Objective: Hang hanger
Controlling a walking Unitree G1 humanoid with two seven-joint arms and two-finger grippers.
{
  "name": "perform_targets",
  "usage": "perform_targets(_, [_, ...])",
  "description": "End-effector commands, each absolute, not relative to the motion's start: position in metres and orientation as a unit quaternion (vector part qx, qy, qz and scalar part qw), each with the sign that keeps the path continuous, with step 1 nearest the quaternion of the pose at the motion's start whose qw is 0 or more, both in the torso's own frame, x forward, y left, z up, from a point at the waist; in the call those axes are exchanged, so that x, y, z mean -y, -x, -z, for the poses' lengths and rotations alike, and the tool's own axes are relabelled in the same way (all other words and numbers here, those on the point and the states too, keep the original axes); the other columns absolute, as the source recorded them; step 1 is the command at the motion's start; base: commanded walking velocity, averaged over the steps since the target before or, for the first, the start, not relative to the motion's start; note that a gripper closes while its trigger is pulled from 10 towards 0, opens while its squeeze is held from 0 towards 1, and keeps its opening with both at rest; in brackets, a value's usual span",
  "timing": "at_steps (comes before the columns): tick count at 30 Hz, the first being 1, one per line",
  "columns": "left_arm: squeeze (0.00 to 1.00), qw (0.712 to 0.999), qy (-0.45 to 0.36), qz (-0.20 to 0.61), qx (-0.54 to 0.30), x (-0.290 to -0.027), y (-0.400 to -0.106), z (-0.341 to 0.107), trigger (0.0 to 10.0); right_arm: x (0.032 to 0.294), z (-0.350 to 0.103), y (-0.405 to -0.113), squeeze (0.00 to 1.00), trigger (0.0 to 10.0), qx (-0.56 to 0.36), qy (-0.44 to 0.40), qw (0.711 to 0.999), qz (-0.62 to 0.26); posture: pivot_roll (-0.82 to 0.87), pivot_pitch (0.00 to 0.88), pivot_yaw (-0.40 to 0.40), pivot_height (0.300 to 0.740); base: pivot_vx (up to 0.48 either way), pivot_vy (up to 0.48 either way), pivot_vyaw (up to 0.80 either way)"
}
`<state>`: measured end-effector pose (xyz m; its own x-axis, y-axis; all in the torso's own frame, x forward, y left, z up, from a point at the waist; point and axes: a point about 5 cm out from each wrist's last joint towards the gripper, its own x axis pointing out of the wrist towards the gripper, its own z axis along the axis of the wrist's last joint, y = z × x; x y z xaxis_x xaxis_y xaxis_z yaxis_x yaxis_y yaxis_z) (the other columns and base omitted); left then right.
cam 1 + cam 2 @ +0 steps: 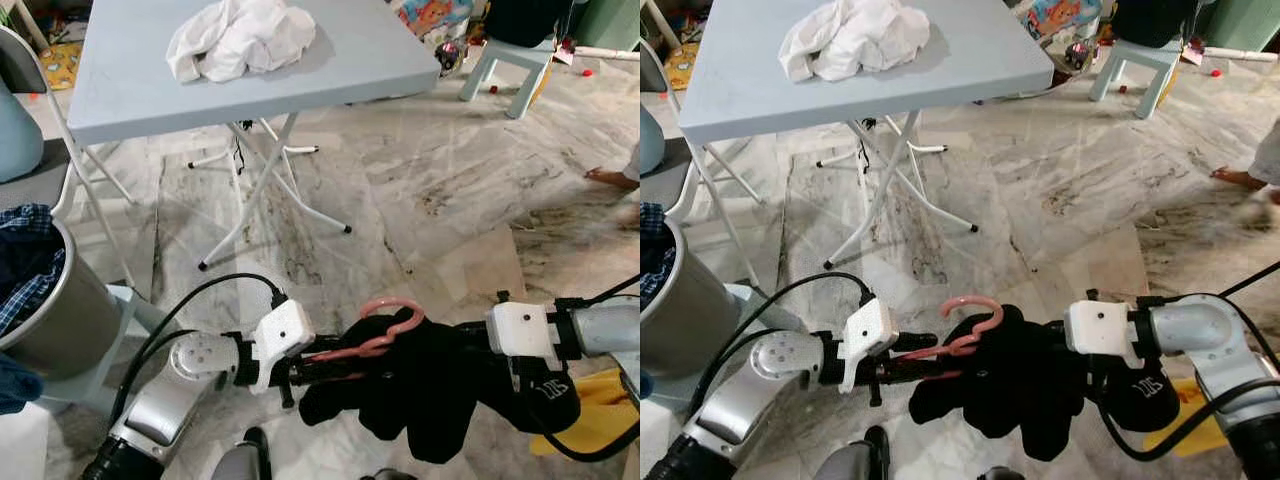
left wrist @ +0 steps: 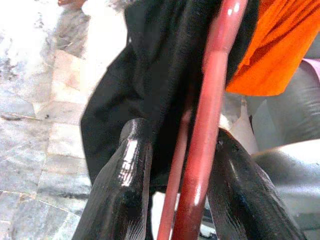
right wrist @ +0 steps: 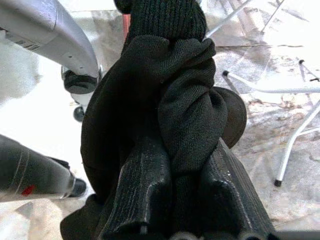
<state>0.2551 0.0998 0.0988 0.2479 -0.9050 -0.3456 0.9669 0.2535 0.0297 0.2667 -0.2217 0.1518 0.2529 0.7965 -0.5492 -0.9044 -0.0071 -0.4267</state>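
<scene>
A pink plastic hanger [image 1: 385, 330] is held low over the marble floor, its hook curving upward. My left gripper [image 1: 325, 372] is shut on the hanger's arm; in the left wrist view both black fingers [image 2: 125, 170] clamp the red-pink bar [image 2: 207, 120]. A black knitted garment [image 1: 430, 395] hangs bunched over the hanger. From the right, my right gripper [image 3: 185, 150] is shut on a fold of that black garment [image 3: 185, 100], with its fingertips buried in the fabric. Its white wrist block [image 1: 520, 330] sits just right of the garment.
A grey folding table [image 1: 130, 90] with a crumpled white cloth [image 1: 240, 38] stands ahead. A metal laundry bin [image 1: 60, 320] holding blue plaid clothes is at the left. A pale blue stool [image 1: 505, 60] is at the back right. A person's foot [image 1: 612, 178] is at the right, and a yellow cloth [image 1: 590, 400] lies by my right arm.
</scene>
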Motion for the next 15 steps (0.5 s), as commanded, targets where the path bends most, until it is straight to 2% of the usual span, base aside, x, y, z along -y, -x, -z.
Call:
perform_targets(1, [0.00,0.773,-0.112,0.607,-0.148,-0.099,-0.251,-0.092,10.0,0.218,-0.168,-0.271,0.00,10.0,-0.024,0.375,0.711,-0.595,-0.05,0.217,-0.020,0.740,0.000,0.000,0.00])
perform_targets(2, [0.00,0.773,-0.108,0.608,-0.149,-0.099,-0.251,-0.092,10.0,0.217,-0.168,-0.272,0.00,10.0,-0.024,0.375,0.711,-0.595,-0.05,0.217,-0.020,0.740,0.000,0.000,0.00])
perform_targets(3, [0.00,0.769,-0.110,0.612,-0.151,-0.099,-0.249,-0.092,9.4,0.218,-0.169,-0.272,0.00,10.0,-0.023,0.375,0.711,-0.594,-0.05,0.217,-0.020,0.740,0.000,0.000,0.00])
perform_targets(4, [0.00,0.768,-0.114,0.611,-0.152,-0.099,-0.249,-0.090,4.3,0.218,-0.169,-0.272,0.00,10.0,-0.023,0.376,0.711,-0.594,-0.05,0.217,-0.020,0.740,0.000,0.000,0.00])
perform_targets(5, [0.00,0.769,-0.114,0.611,-0.152,-0.099,-0.249,-0.090,4.3,0.218,-0.169,-0.272,0.00,10.0,-0.023,0.376,0.711,-0.594,-0.05,0.217,-0.020,0.740,0.000,0.000,0.00])
perform_targets(6, [0.00,0.767,-0.115,0.612,-0.155,-0.099,-0.249,-0.089,1.3,0.218,-0.169,-0.272,0.00,10.0,-0.022,0.376,0.711,-0.593,-0.05,0.217,-0.020,0.740,0.000,0.000,0.00])
perform_targets(7, [0.00,0.766,-0.116,0.612,-0.155,-0.099,-0.248,-0.088,0.0,0.217,-0.169,-0.272,0.00,10.0,-0.021,0.377,0.712,-0.593,-0.05,0.217,-0.020,0.740,0.000,0.000,0.00])
perform_targets(15, [0.00,0.764,-0.123,0.610,-0.171,-0.102,-0.246,-0.081,0.0,0.216,-0.171,-0.276,0.00,10.0,-0.011,0.380,0.717,-0.584,-0.05,0.213,-0.021,0.740,0.000,0.000,0.00])
